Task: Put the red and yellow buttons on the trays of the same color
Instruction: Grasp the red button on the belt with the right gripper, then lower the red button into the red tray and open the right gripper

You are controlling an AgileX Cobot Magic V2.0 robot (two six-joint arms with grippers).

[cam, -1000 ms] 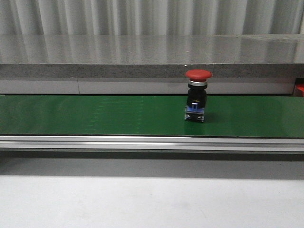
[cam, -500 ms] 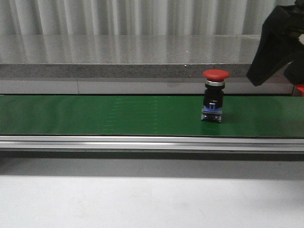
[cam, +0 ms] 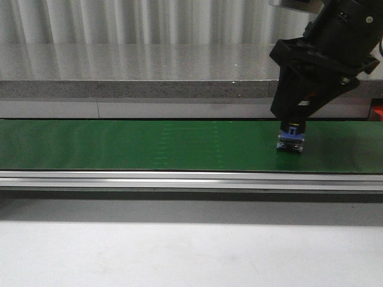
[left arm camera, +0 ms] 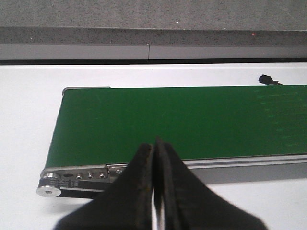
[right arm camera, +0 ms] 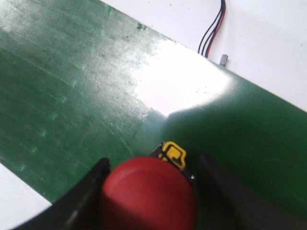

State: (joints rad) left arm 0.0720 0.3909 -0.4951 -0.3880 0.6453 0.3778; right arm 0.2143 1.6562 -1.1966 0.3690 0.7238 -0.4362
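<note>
Closing squarely on the neck below the cap, without tipping it, looks like the way to take the red button (right arm camera: 147, 194) cleanly. The right gripper (right arm camera: 148, 191) straddles its cap, fingers (right arm camera: 86, 199) spread either side, apparently not yet clamped. The button stands upright on the green belt (cam: 149, 146), blue base showing. The left gripper (left arm camera: 156, 191) is pressed closed, empty.

red button (cam: 291, 142) top hidden by right arm (cam: 320, 54); contact unclear
</note>
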